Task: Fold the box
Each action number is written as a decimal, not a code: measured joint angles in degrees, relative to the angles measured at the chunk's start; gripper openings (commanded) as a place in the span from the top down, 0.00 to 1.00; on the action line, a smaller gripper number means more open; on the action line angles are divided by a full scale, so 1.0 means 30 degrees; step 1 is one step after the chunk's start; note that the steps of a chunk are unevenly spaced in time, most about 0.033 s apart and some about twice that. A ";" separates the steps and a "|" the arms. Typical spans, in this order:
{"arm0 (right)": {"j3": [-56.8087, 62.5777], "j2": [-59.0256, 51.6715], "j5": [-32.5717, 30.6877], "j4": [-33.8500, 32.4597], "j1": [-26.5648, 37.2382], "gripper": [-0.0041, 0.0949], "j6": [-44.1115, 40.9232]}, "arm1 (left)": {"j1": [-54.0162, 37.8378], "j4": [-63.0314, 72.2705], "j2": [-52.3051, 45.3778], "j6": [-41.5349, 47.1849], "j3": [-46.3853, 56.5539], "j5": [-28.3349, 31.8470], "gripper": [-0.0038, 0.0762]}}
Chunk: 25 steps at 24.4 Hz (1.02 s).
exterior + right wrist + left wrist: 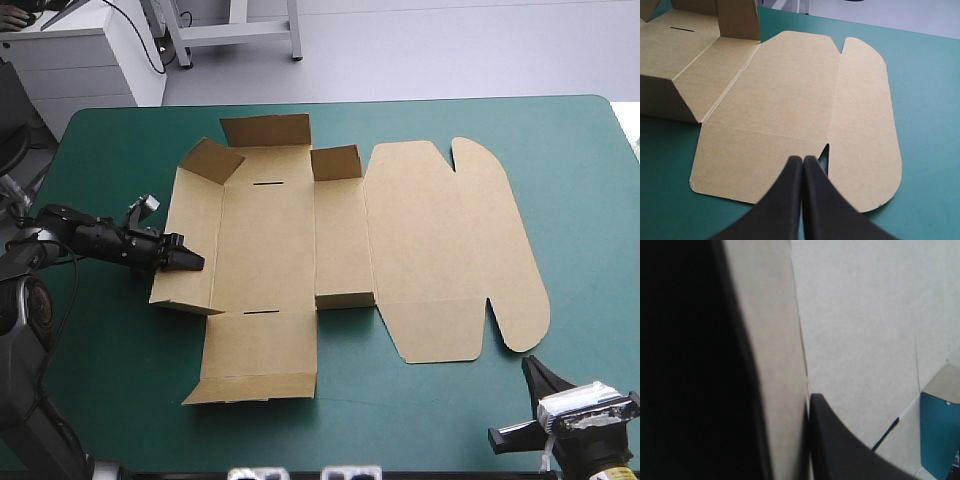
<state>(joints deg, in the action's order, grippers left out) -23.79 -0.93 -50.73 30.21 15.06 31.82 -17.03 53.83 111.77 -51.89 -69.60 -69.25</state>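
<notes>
The brown box (300, 240) lies mid-table as a cut sheet. Its left wall and two far corner flaps are raised, and a short wall stands at the middle. The lid (450, 250) with rounded flaps lies flat to the right. My left gripper (190, 262) reaches in from the left and is shut on the raised left wall. In the left wrist view that wall (775, 365) stands between the fingers (840, 445), with the box floor (865, 330) beyond. My right gripper (535, 370) is shut and holds nothing, hovering near the table's front right corner. In its own view the right gripper (802, 162) points at the lid's near flap (755, 160).
The teal-green cover (100, 380) shows around the sheet on every side. The box's near flap (255, 385) reaches toward the front edge. The table's right edge (630, 150) runs beyond the lid.
</notes>
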 measured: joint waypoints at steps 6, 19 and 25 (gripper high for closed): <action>0.0000 0.0000 0.0000 0.0000 0.0000 0.98 0.0000 | 0.0220 -0.1086 -0.0372 0.0042 -0.2451 -0.0174 0.96; 0.0000 0.0000 0.0000 0.0000 0.0000 0.98 0.0000 | 0.6726 -1.0871 -0.1504 0.0456 -1.7909 -0.0618 0.96; 0.0000 0.0000 0.0000 0.0000 0.0000 0.98 0.0000 | 1.0648 -1.5730 -0.1604 0.0456 -1.8936 0.0481 0.96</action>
<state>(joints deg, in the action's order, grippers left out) -23.79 -0.93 -50.73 30.21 15.06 31.82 14.91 6.64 106.96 -50.52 -126.41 -67.80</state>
